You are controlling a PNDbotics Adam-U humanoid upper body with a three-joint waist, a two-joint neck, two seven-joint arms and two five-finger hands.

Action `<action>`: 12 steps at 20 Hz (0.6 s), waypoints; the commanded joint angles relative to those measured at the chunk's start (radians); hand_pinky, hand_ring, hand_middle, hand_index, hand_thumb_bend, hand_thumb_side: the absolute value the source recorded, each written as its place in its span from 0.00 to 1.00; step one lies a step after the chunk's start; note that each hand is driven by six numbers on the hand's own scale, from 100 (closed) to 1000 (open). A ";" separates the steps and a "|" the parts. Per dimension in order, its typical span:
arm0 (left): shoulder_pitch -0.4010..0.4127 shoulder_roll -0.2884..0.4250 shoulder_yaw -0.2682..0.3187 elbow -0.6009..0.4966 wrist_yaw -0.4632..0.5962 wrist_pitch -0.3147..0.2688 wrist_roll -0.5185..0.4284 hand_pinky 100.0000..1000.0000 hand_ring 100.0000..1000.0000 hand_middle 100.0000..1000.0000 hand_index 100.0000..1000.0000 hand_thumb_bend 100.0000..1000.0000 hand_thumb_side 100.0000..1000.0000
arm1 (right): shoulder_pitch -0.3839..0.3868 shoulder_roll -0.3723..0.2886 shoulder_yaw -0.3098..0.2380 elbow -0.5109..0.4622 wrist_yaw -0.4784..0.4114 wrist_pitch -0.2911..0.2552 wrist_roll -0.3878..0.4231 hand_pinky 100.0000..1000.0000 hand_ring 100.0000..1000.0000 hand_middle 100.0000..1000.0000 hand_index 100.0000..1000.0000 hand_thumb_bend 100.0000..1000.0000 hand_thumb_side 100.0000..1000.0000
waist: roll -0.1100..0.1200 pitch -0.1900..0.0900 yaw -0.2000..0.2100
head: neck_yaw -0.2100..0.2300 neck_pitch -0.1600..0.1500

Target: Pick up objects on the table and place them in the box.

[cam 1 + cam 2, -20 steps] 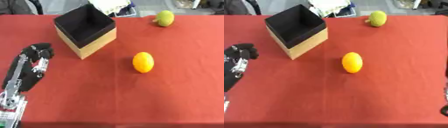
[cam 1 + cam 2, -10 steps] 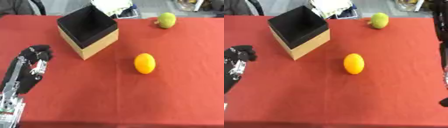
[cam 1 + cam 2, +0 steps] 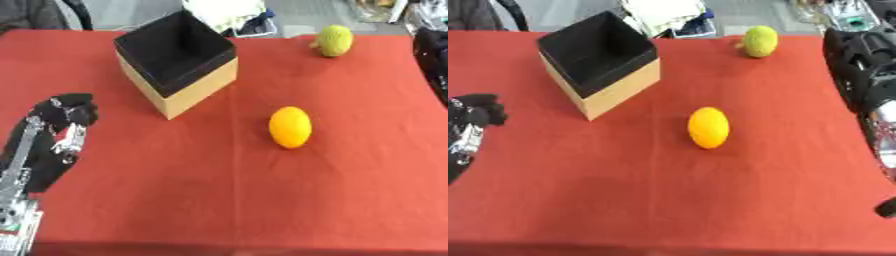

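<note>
Nothing is sitting in the box (image 3: 179,62) yet, so you are at the reaching step. The orange fruit (image 3: 290,127) is lying mid-table, the green one (image 3: 333,40) near the far edge. Your left hand (image 3: 63,117) is curled, gripping nothing; your right arm (image 3: 866,65) is showing, hand unclear. Next, uncurl over the orange fruit

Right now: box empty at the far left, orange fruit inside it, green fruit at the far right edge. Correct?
Not quite. The orange fruit is not in the box; it lies on the red table, in front of the box and to its right, as the left eye view shows. The box is empty, and the green fruit sits near the far right edge.
</note>
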 commanded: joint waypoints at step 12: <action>-0.020 0.007 -0.001 -0.013 0.002 0.000 -0.003 0.61 0.58 0.55 0.74 0.00 0.59 | 0.023 0.001 0.035 0.084 0.009 -0.017 0.006 0.64 0.79 0.78 0.84 0.00 0.70 | -0.007 0.000 0.012 | -0.015 0.005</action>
